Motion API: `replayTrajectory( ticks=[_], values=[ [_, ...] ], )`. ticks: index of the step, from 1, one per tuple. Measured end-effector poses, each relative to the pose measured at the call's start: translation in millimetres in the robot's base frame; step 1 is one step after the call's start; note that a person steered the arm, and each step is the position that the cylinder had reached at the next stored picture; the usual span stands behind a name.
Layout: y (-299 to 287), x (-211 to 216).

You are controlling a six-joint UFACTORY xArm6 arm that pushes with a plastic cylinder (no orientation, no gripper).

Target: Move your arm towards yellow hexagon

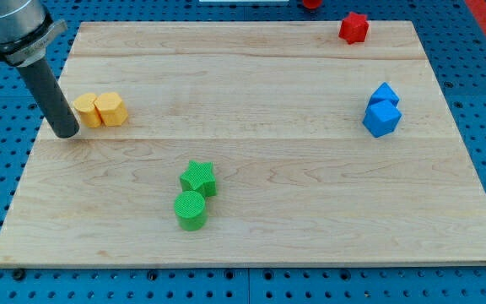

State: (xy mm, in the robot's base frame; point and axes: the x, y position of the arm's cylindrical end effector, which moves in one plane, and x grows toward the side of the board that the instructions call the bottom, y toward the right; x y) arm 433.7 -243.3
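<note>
The green cylinder [191, 210] is lying nearest the camera, close to the board's [251, 245] bottom edge, and the green star [198, 178] is touching it just above. We are working at the view's left: my tip [66, 133] is resting on the wood just left of and a little below two yellow blocks that are standing side by side and touching. The right one looks like the yellow hexagon [111, 109], and the yellow block [87, 111] on its left is sitting between it and my tip. We have no jaws here, only a plain rod, so nothing is opening or closing, and it is not pressing on any block now. We are judging that the approach is almost done. To finish it well, we are thinking the tip should go around the near yellow block, passing under it toward the view's right, slowly, so that neither yellow block is being pushed away. Two blue blocks [382, 111] are standing together far at the right, and a red block [353, 28] is near the top edge. The shape of the left yellow block is hard to tell. Another red thing [311, 3] is cut off at the top, and the arm [11, 25] is leaving the picture at the top left.
</note>
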Motion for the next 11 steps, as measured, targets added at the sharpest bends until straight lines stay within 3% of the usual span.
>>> replayTrajectory(
  ticks=[11],
  values=[
    [35.1,5.0]
  ],
)
